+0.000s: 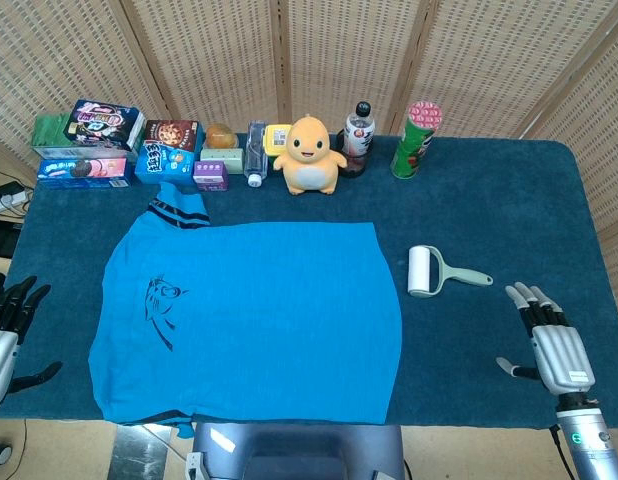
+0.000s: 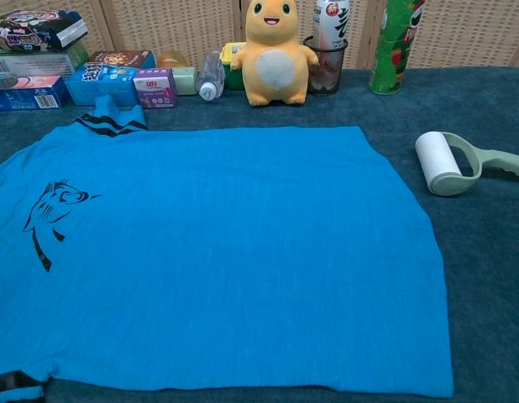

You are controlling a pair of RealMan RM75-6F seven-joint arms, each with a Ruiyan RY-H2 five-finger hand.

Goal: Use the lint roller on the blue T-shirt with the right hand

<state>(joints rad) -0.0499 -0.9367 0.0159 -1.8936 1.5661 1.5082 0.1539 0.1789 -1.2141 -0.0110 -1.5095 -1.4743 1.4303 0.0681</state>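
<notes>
Your right hand (image 1: 551,340) hovers above the table near the front edge, fingers spread and pointing away from you, holding nothing. Your left hand (image 1: 7,325) sits at the opposite front corner, fingers apart and likewise empty; neither hand shows in the chest view.

The lint roller (image 1: 437,270) rests on the dark blue table cover (image 1: 509,200) just beside the right edge of the blue T-shirt (image 1: 269,310), not touching it — white roll nearest the shirt, pale green handle (image 2: 503,161) pointing out toward your right side. It lies ahead of and a little inboard of your right hand.

Expect it to be light and rigid: a plastic frame with a paper roll that spins freely, so it will likely skate or pivot if you nudge the roll end first. Take it by the straight part of the handle, fingers wrapped round from above, well clear of the roll — the sticky sheet would probably grab at a finger.

The shirt is thin, soft cloth lying flat and unpinned; it looks likely to bunch or drag along under the tacky roll, so press lightly and roll in short strokes
</notes>
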